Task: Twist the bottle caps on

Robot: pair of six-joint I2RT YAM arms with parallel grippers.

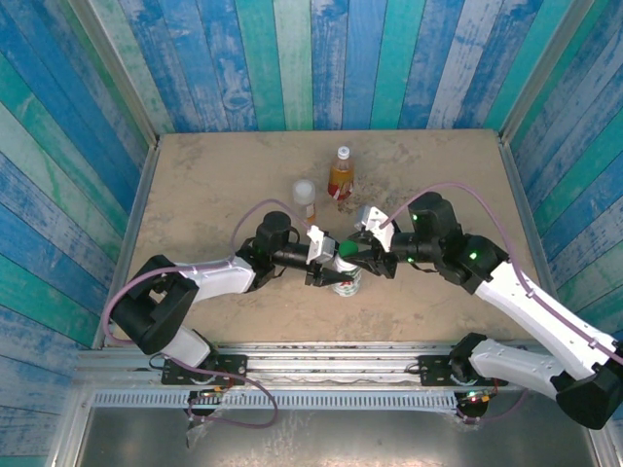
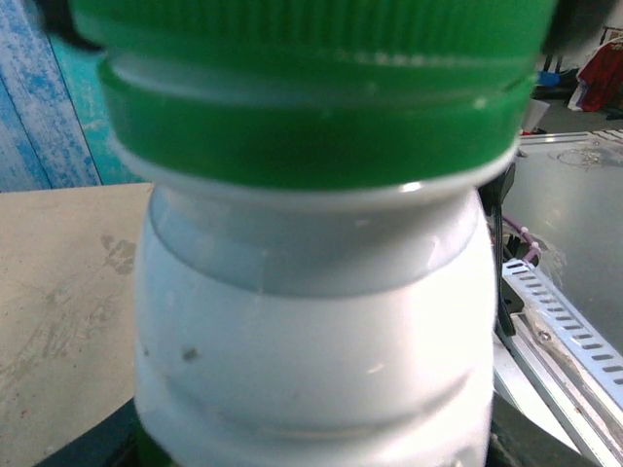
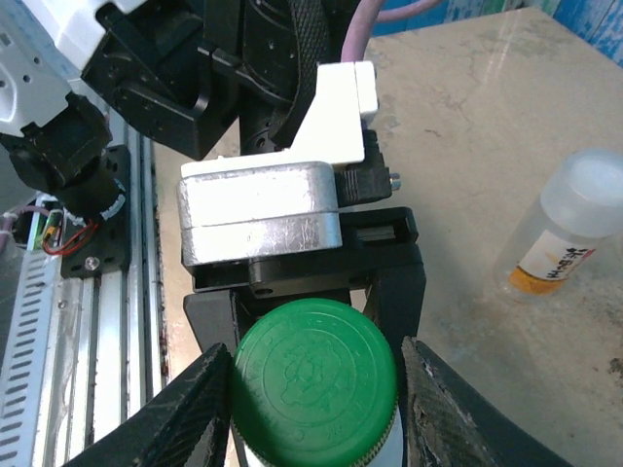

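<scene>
White bottle [image 1: 348,284] stands upright at mid-table, nearest the arm bases, with the green cap [image 3: 313,384] sitting on its neck. The left gripper [image 1: 334,274] comes in from the left and is clamped on the bottle's body below the cap. In the left wrist view the bottle sits close against the camera, with the cap at the top edge.

The right gripper [image 1: 360,255] reaches in from the right, over the cap. Its fingers [image 3: 200,413] flank the cap, one on each side, very close to the ribbed rim. I cannot tell whether they actually pinch it.

Farther back and slightly left stands the clear bottle [image 1: 306,197], orange-labelled, with a whitish cap [image 3: 596,180] on top. Farthest of all, the amber bottle [image 1: 340,177] stands upright on the sandy table [image 1: 214,185], just right of the clear one and apart from it.
</scene>
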